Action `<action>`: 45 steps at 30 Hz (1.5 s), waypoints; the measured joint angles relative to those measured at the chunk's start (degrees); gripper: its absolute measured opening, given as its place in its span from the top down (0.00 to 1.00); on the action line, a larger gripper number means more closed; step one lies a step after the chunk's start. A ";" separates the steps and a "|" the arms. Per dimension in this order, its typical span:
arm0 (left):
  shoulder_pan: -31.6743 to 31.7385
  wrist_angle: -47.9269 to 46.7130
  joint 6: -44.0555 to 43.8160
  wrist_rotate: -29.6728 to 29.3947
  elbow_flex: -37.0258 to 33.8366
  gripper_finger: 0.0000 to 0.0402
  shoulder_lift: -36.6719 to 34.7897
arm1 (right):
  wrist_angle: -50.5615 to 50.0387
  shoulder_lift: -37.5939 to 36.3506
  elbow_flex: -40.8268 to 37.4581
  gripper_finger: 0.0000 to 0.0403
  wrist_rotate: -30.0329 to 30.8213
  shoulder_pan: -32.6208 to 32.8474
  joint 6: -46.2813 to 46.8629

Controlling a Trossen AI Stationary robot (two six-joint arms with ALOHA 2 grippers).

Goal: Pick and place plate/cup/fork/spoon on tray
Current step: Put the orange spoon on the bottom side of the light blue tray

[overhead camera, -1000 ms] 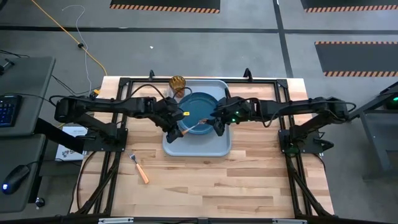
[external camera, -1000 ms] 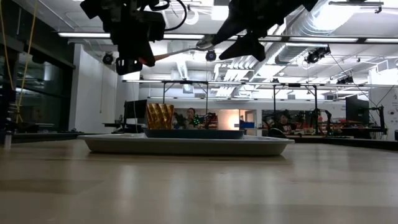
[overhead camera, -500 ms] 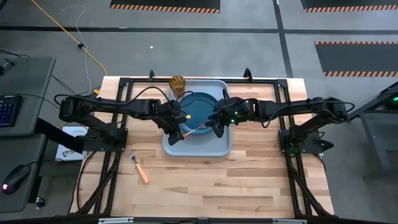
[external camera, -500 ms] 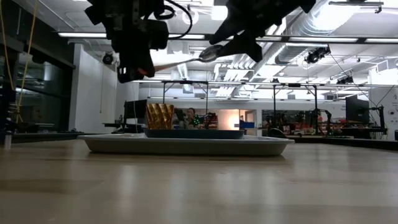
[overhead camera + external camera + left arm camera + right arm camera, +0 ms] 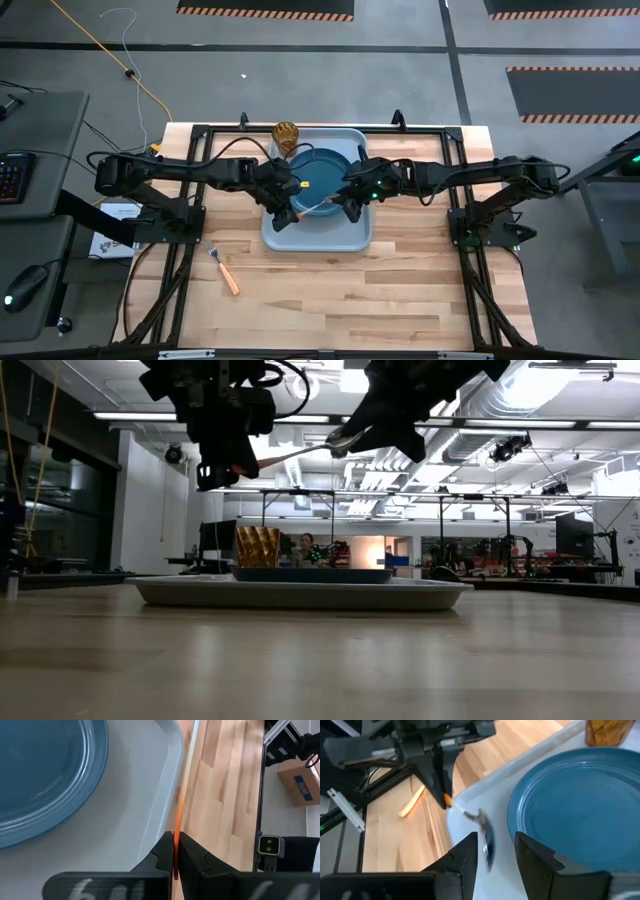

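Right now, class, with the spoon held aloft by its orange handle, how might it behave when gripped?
Probably stiff: the spoon juts straight from the left gripper without sagging. Likely light, since a pinch on the handle alone carries it. Its shiny round bowl may slip in the right gripper, open around it.

Both arms reach in from opposite sides, wrists meeting mid-table, raised above it. Left gripper (image 5: 285,215) fingers (image 5: 192,855) pinched tight on the spoon (image 5: 482,832) handle. Right gripper (image 5: 347,203) just opposite, fingers (image 5: 532,855) spread either side of the spoon's bowl.
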 joint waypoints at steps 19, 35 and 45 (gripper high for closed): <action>-0.27 0.04 -0.11 0.21 0.00 1.00 0.01 | -0.09 0.00 -0.01 0.74 -1.00 -0.02 0.03; 0.33 0.92 0.85 -0.12 0.00 0.86 0.00 | -0.97 -0.34 -0.08 0.99 -1.12 -0.04 2.43; 9.46 -7.13 10.20 -1.50 7.90 0.64 -5.83 | -19.99 -8.80 -0.08 1.00 0.70 -0.52 3.00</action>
